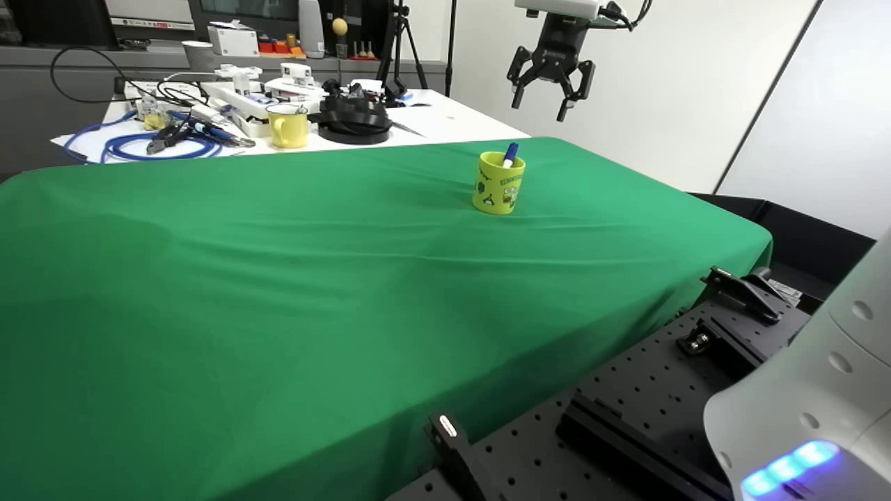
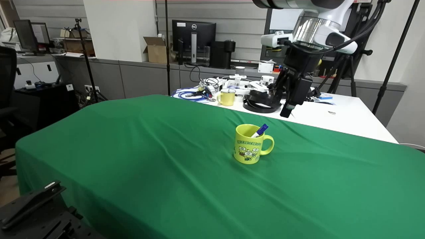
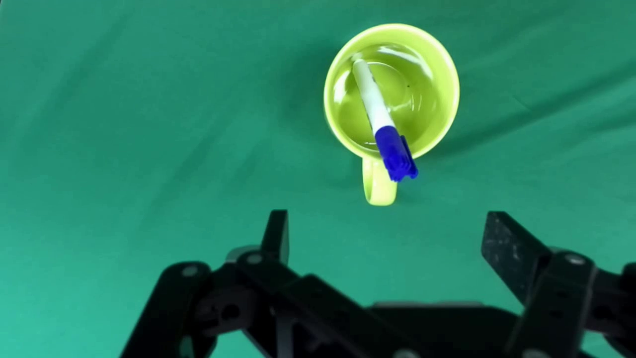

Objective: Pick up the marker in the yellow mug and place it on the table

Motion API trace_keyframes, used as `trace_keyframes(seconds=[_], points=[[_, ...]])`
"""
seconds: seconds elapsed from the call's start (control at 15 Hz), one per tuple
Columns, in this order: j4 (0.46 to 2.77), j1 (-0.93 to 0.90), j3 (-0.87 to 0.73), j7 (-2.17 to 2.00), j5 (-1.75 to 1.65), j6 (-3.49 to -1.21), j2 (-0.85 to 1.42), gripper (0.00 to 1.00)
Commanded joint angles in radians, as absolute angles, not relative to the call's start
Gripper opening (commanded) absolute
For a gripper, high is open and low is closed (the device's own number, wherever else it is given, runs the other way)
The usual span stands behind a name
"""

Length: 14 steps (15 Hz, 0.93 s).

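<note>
Dark lettering on the glossy bright yellow mug (image 2: pixel 247 146) begins KEROKERO, its last letters too small to make out, above a huddle of round-eyed cartoon faces; a DELL badge marks the back of a black flat-screen monitor (image 2: pixel 186 36). The slender marker (image 3: pixel 379 115) with a white barrel and blue cap leans inside the mug, its cap sticking out over the rim on the handle side. The black two-fingered gripper (image 1: pixel 538 110) hangs higher than the mug and apart from it, its fingers spread wide; in the wrist view, mug and marker lie beyond the fingertips. The mug's wall surrounds the lower barrel, and from above the cap overlaps the handle. Behind, on a cluttered white-topped table (image 2: pixel 345 121), are a plain yellow mug (image 2: pixel 227 98), a loop of blue cable (image 1: pixel 117 145) and a stack of black rings (image 1: pixel 353 125). The bright yellow mug stands upright on the large table draped in plain green cloth (image 1: pixel 313 278), which is wrinkled into long soft folds; a black perforated plate (image 1: pixel 640 398) runs just beside it in an exterior view. Grey panelling (image 2: pixel 142 79) and a white wall (image 1: pixel 682 83) back the room, with an open brown cardboard box (image 2: pixel 156 50) near the monitor.
</note>
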<state>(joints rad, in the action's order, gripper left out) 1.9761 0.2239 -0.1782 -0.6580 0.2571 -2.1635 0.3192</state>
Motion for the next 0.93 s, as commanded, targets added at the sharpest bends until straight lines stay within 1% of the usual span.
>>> trace_keyframes(seconds=[0.0, 0.13, 0.6, 0.87], points=[[1.974, 0.208, -0.196, -0.654, 0.263, -2.160, 0.321, 1.00], [1.950, 0.205, -0.199, -0.671, 0.258, -2.144, 0.336, 1.00], [1.808, 0.234, -0.207, -0.745, 0.360, -1.971, 0.471, 1.00], [1.730, 0.254, -0.213, -0.765, 0.416, -1.928, 0.547, 1.00]])
